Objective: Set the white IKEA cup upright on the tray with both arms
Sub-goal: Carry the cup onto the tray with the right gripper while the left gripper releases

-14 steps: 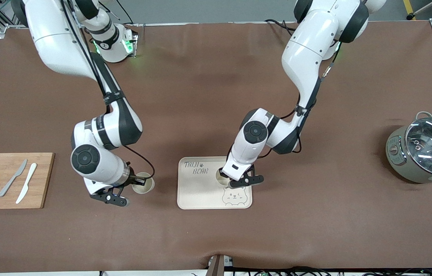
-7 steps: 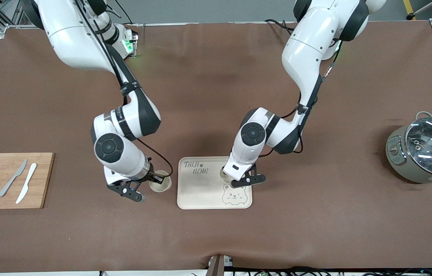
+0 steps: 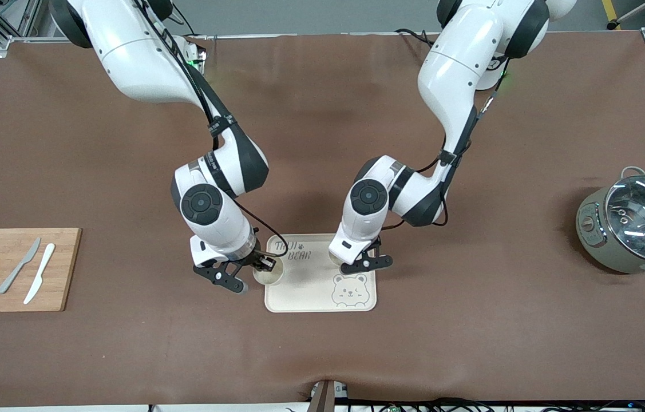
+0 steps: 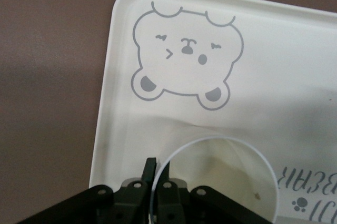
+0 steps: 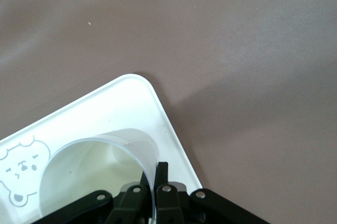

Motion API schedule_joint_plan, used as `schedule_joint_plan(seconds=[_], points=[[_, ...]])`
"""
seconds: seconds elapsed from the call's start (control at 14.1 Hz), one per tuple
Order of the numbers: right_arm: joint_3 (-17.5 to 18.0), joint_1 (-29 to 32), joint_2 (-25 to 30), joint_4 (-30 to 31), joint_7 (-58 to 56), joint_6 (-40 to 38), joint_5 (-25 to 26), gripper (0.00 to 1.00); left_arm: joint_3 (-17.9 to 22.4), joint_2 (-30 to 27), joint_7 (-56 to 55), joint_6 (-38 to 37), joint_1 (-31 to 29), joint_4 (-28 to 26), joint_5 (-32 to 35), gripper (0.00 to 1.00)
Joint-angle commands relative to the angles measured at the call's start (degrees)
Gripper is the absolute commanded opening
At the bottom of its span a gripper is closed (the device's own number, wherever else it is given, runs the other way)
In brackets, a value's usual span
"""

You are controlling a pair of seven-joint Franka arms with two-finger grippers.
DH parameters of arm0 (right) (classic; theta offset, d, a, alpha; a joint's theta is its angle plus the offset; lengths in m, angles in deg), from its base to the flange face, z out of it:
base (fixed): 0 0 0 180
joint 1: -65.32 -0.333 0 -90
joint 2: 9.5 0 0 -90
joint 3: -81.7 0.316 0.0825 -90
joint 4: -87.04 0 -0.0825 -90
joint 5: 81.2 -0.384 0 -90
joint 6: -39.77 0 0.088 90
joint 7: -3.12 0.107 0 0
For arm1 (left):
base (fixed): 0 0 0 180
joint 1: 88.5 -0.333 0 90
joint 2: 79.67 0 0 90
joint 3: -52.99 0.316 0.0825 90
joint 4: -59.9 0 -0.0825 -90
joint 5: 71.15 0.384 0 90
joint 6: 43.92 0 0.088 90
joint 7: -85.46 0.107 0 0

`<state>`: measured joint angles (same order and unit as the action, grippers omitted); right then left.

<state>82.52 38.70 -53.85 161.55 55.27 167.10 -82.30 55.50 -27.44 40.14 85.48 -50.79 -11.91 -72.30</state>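
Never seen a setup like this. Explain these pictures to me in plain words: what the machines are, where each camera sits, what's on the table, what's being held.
Two white jointed robot arms work at a brown table. One picture looks down from a high camera facing them; the other two come from cameras on each arm's wrist. The left gripper pinches the rim of a white cup over the cream bear tray. The right gripper pinches a second cup at the tray's edge toward the right arm's end. Also there: a wooden cutting board with two knives and lemon slices, and a lidded pot.
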Motion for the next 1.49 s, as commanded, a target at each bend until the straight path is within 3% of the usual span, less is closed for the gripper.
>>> schedule_joint_plan(seconds=[0.0,0.28,0.36,0.43,0.85,1.0,1.07,1.14,1.21,1.42], points=[[-0.56,-0.89,-1.96,-0.68,0.76,1.78,-0.57,0.0,1.0,-0.73,-0.82,-0.9,0.43,-0.69,1.68,0.0],[-0.47,-1.59,-4.07,-0.68,0.5,4.68,-0.57,0.0,1.0,-0.73,-0.82,-0.9,0.08,-0.69,2.3,0.0],[-0.47,-1.68,-4.6,-0.77,0.5,5.38,-0.65,0.0,0.92,-0.82,-0.82,-0.9,-0.01,-0.61,2.21,0.27],[-0.47,-1.76,-5.04,-0.68,0.59,6.08,-0.65,0.0,1.0,-0.73,-0.82,-0.81,-0.09,-0.69,2.47,0.99],[-0.47,-2.56,-6.01,-0.68,0.85,6.44,-0.65,0.0,1.97,-2.75,-6.79,-1.33,0.61,-0.52,2.03,1.0],[-0.47,-2.47,-6.1,-0.77,0.85,6.44,-0.65,0.0,1.71,-5.47,-6.53,-6.31,0.35,-0.43,1.86,1.0],[-0.47,-2.47,-6.1,-0.68,0.85,6.44,-0.65,0.11,1.45,-7.31,-6.27,-9.48,-0.26,-0.43,1.77,1.0],[-0.47,-2.47,-6.01,-0.68,0.85,6.44,-0.65,0.72,1.62,-9.41,-5.74,-11.34,-0.71,-0.43,1.77,1.0],[-0.47,-2.47,-6.01,-0.68,0.85,6.44,-0.65,1.0,1.62,-11.18,-4.43,-11.88,-1.93,-0.43,1.77,1.0],[-0.56,-2.38,-4.87,-0.77,0.15,5.57,-0.65,1.0,1.36,-15.75,2.06,-14.42,-6.93,-0.87,1.42,1.0]])
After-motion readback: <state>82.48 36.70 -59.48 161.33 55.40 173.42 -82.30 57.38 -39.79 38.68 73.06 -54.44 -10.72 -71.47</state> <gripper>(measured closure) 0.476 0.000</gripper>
